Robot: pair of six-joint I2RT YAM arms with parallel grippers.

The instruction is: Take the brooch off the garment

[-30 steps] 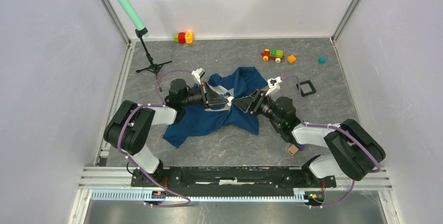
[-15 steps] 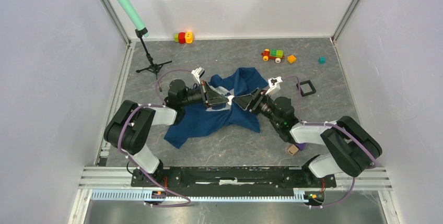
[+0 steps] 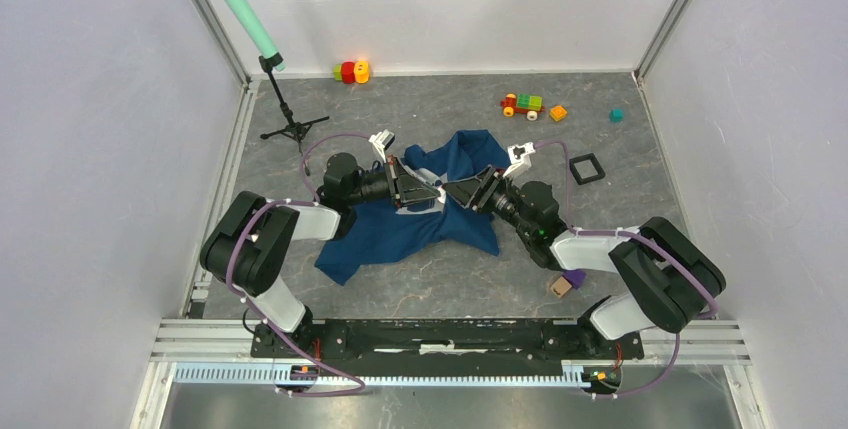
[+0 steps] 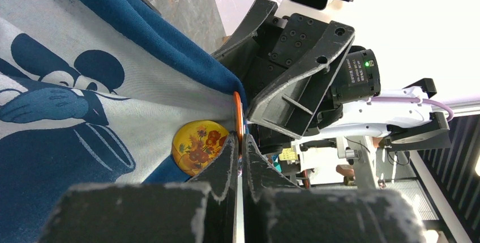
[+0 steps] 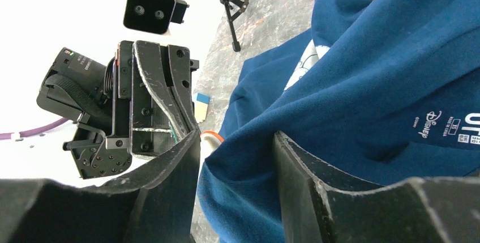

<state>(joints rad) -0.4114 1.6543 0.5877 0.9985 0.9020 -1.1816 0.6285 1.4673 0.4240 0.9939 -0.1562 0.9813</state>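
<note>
Left gripper (image 4: pixel 238 144): jaws pressed together, no gap visible from my wrist camera. Its tips rest on the T-shirt (image 3: pixel 400 234), just beside the brooch (image 4: pixel 198 146). I cannot tell whether any cloth is pinched.

Right gripper (image 5: pixel 236 141): jaws stand well apart with a thick fold of the blue cloth between the two fingers. I cannot tell whether they are pressing on it. From above, the two grippers meet almost tip to tip over the middle of the shirt, left arm coming in from the left, right arm from the right.

Table (image 3: pixel 420 294): grey, marbled, walled by white panels.

T-shirt: dark blue, crumpled, lying mid-table under both grippers, one end trailing toward the near left.

Microphone stand (image 3: pixel 283 109): black tripod at the far left, with a green microphone (image 3: pixel 238 4) tilted up and away on top.

Mouse print (image 4: pixel 56 96): pale panel with dark blue ears and hands, filling the left of the left wrist view.

Black square frame (image 3: pixel 585 168): flat on the table, right of the shirt.

Toy train (image 3: pixel 522 104): far right, with an orange block (image 3: pixel 557 112) beside it and a teal cube (image 3: pixel 616 115) further right.

Red, yellow and green blocks (image 3: pixel 350 71): against the far wall.

Wooden block (image 3: pixel 559 287): near the right arm.

Brooch: round, yellow, flower picture, lying on the lower edge of the pale print.

Orange strip (image 4: pixel 238 113): thin, curved, rising from the left fingertips; what it is I cannot tell.
</note>
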